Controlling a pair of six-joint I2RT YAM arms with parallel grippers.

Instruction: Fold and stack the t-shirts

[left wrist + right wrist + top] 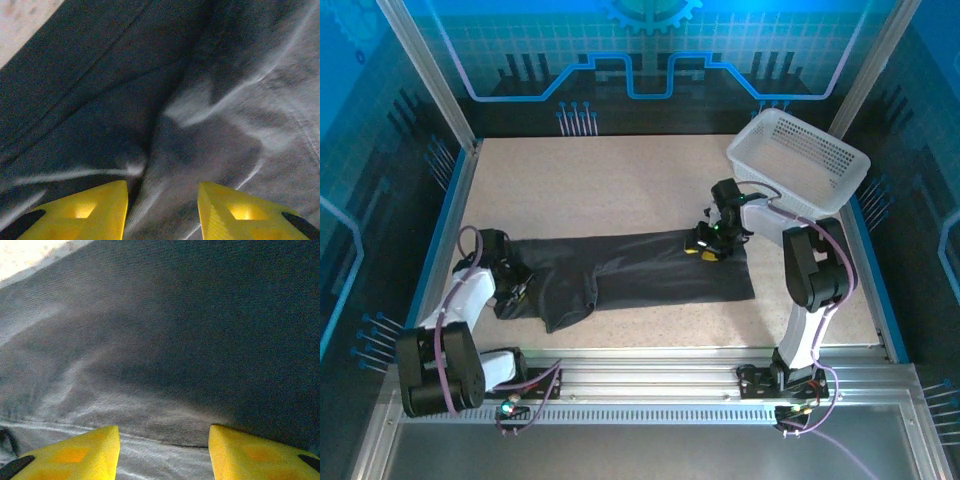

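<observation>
Spanned t-shirt (640,272), flat on table (620,180), end to end, jaws parted at both ends
Found left gripper (162,187) over a raised crease at the bunched left end, right gripper (164,432) on flat cloth by the far right corner; judged as stationed to pull the cloth taut before folding. Noted bare room beyond the far edge, basket (752,160) close at far right

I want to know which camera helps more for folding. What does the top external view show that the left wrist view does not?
Top external view: the t-shirt in full outline, stretched across the table, the white basket at far right, and the right gripper over the cloth. Left wrist view: fine creases, and the left gripper close up, its yellow fingers apart. Both: dark t-shirt, pale table, left gripper.
</observation>
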